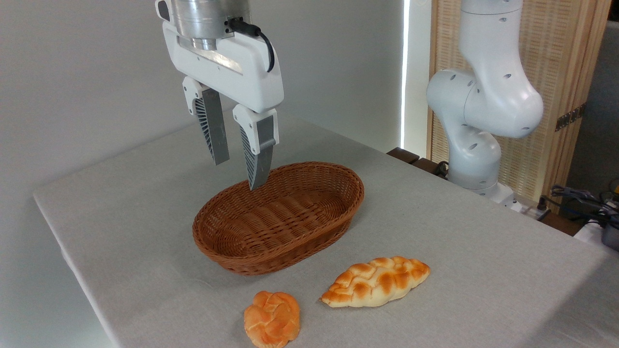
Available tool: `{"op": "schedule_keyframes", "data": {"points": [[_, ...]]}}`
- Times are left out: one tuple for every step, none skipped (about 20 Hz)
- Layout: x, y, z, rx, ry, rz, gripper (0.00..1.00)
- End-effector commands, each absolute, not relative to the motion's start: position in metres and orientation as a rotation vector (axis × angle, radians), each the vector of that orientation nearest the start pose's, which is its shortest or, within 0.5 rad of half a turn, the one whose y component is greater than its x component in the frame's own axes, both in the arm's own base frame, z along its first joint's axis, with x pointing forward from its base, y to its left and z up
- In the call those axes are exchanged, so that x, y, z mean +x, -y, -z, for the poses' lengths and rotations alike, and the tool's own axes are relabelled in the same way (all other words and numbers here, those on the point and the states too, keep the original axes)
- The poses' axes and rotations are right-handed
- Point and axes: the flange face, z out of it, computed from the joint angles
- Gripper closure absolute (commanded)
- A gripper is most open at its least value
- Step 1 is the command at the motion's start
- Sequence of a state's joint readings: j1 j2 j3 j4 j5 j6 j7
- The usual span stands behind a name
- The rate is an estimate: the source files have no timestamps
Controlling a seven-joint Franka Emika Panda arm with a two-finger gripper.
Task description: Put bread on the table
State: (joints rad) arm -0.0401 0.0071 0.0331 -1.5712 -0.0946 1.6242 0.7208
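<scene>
The bread [376, 282] lies on the desk [483, 241] in front of the basket [280, 217], which seems empty. The end effector [238, 162] hangs open above, holding nothing; best simply lift clear.

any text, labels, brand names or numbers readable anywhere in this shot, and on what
None can be read.
The white pincer housing shows no lettering.
The brown oval wicker basket, long braided loaf, round knotted orange bun and light grey table carry no marks.
</scene>
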Motion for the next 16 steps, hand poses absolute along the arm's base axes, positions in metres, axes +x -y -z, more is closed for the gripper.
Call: {"op": "schedule_keyframes", "data": {"points": [[0.5591, 0.0093, -0.6276, -2.986, -1.110, 0.055, 0.00], [0.5574, 0.0080, -0.6261, -2.981, -1.108, 0.023, 0.00], [0.5570, 0.0078, -0.6258, -2.980, -1.108, 0.017, 0.00], [0.5570, 0.0077, -0.6250, -2.979, -1.108, 0.014, 0.00], [0.5570, 0.0068, -0.6257, -2.972, -1.105, 0.012, 0.00], [0.5576, 0.0057, -0.6250, -2.962, -1.104, 0.006, 0.00], [0.5572, 0.0059, -0.6258, -2.956, -1.102, 0.005, 0.00], [0.5572, 0.0059, -0.6258, -2.956, -1.102, 0.005, 0.00], [0.5575, 0.0049, -0.6261, -2.955, -1.098, 0.009, 0.00], [0.5586, 0.0066, -0.6258, -2.952, -1.102, 0.015, 0.00], [0.5588, 0.0066, -0.6259, -2.951, -1.102, 0.018, 0.00], [0.5588, 0.0066, -0.6259, -2.951, -1.102, 0.018, 0.00], [0.5588, 0.0066, -0.6259, -2.951, -1.102, 0.018, 0.00], [0.5589, 0.0057, -0.6261, -2.951, -1.100, 0.020, 0.00], [0.5591, 0.0057, -0.6262, -2.951, -1.099, 0.022, 0.00], [0.5591, 0.0057, -0.6262, -2.951, -1.099, 0.022, 0.00]]}}
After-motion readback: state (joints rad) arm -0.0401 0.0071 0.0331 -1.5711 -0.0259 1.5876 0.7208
